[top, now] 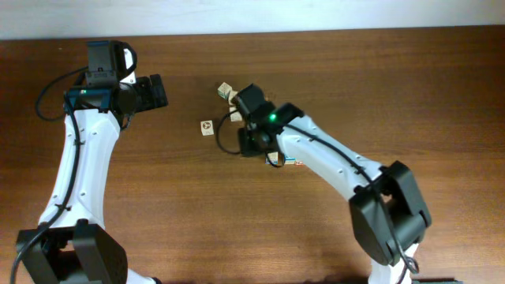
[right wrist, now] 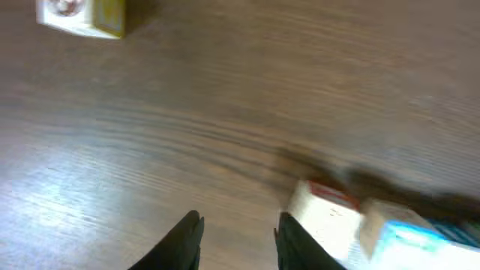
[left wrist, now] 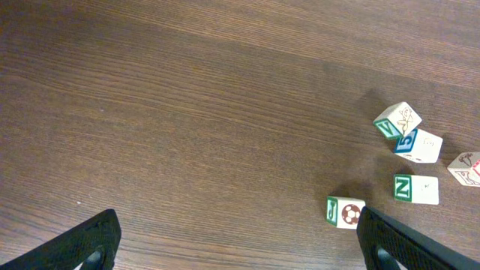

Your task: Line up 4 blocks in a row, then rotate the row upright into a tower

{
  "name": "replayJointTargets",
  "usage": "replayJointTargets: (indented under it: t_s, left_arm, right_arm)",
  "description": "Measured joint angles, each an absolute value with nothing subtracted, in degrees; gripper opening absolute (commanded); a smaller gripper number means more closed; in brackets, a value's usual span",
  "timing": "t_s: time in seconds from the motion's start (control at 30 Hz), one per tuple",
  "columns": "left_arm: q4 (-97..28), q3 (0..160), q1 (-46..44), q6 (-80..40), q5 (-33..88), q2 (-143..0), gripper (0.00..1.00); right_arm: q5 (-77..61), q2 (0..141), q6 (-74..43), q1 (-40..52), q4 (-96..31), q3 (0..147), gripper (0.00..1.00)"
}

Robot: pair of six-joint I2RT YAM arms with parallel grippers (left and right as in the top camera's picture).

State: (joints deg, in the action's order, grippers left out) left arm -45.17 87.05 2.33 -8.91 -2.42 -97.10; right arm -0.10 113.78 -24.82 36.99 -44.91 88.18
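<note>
- Left gripper [left wrist: 236, 225] spread wide above the bare surface [left wrist: 187, 97], blocks [left wrist: 415, 188] clustered beyond its right fingertip.
- Right gripper [right wrist: 238, 221] slightly parted, empty; blocks just right, open wood ahead.

Overhead: straight down, far. Wrist views: low, oblique, close. All share blocks [left wrist: 415, 188].

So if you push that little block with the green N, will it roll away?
Probably not: the green N block is a cube sitting flat on the table, so it should slide rather than roll. It looks like wood, so it is likely stiff and light.
</note>
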Motion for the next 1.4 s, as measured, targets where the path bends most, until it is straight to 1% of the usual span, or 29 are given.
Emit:
replayJointTargets:
  t_s: [0.07,0.17,0.5,0.7,0.73,0.77,0.83,0.87,0.93,0.97,1.03,1.23,1.4]
  left_arm:
    - [-45.1,87.0,2.3,-8.9,-2.4,-97.1,0.99]
    - [-45.1,87.0,2.3,-8.9,-2.4,-97.1,0.99]
    - [-45.1,87.0,2.3,-8.9,-2.4,-97.1,0.99]
    - [-45.1,87.0,2.3,-8.9,-2.4,-97.1,0.99]
    - [-45.1,87.0,2.3,-8.9,-2.4,-97.1,0.99]
    - [-45.1,87.0,2.3,-8.9,-2.4,-97.1,0.99]
    - [-45.1,87.0,2.3,-8.9,-2.4,-97.1,0.99]
    - [-45.1,87.0,2.3,-8.9,-2.4,-97.1,0.99]
    - [-45.2,87.0,2.3,-8.9,-2.4,-97.1,0.99]
    - [-45.1,87.0,2.3,-8.9,-2.4,-97.1,0.99]
    - [-45.1,87.0,2.3,-8.9,-2.4,-97.1,0.99]
    - [-45.1,87.0,2.3,-8.9,-2.4,-97.1,0.99]
    - [-45.1,87.0,2.3,-8.9,-2.4,-97.1,0.99]
  right_arm:
    - [-0.3,117.5,-24.2,38.9,-44.5,88.2,0.33]
    - [1.5,119.3,-24.0,38.4,-47.2,88.2,0.33]
    - [3.9,119.3,-24.0,35.6,-50.3,87.9,0.33]
    - [3.1,117.7,-26.0,34.6,-49.3,88.6,0.32]
    - [2.6,115.0,-27.0,33.0,-50.6,89.2,0.30]
    - [2.1,112.4,-27.5,29.6,-53.4,89.9,0.30]
    - [1.9,110.4,-28.0,20.1,-57.4,90.0,0.31]
    - [1.4,110.4,-27.4,15.0,-58.7,87.8,0.30]
    - [-0.1,110.4,-25.2,10.7,-59.1,82.4,0.29]
    - [-1.0,110.3,-23.8,9.9,-58.0,80.7,0.29]
    - [-3.0,110.4,-21.2,9.6,-54.8,76.1,0.29]
    - [-6.1,110.4,-18.8,10.0,-50.7,72.8,0.29]
    - [-8.1,110.4,-17.5,15.3,-47.7,72.2,0.30]
